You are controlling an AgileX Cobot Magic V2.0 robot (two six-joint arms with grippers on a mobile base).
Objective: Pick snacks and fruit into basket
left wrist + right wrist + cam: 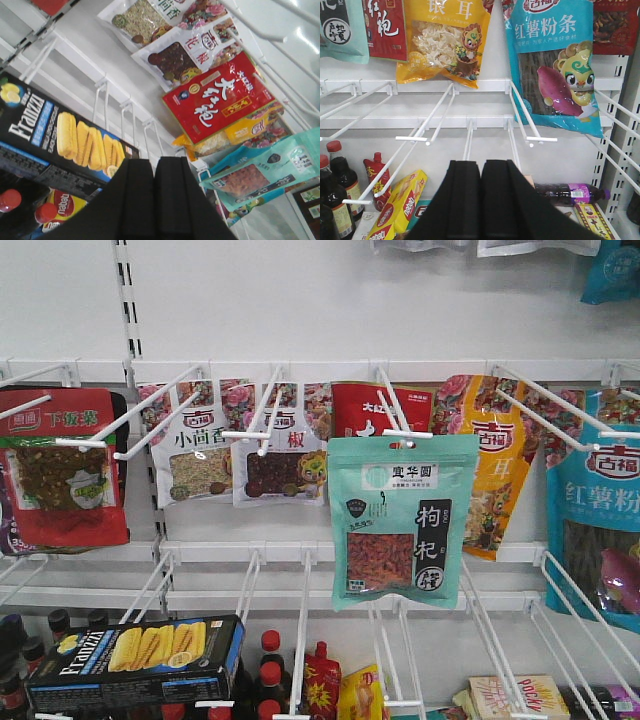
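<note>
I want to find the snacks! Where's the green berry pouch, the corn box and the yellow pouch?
mint-green pouch [400,520]: front view, middle of its front, above the berry window.
corn box [150,650]: front view, on the corn picture.
orange-yellow pouch [442,44]: right wrist view, on its clear window.

A white wall rack [300,300] carried the goods on rows of white wire hooks [245,435]. Along the upper row, from the left, hung a red pouch [60,480] with brown contents, a white pouch of greenish seeds [200,455] and a white pouch of dark red pieces [275,460]. Next came the mint-green pouch [400,520], at the front of its hook with a red packet [365,410] behind it, then an orange-yellow pouch [490,475] and a blue pouch [600,520]. At the bottom left, the black-and-blue box [135,660] sat among red-capped bottles [270,665].
</note>
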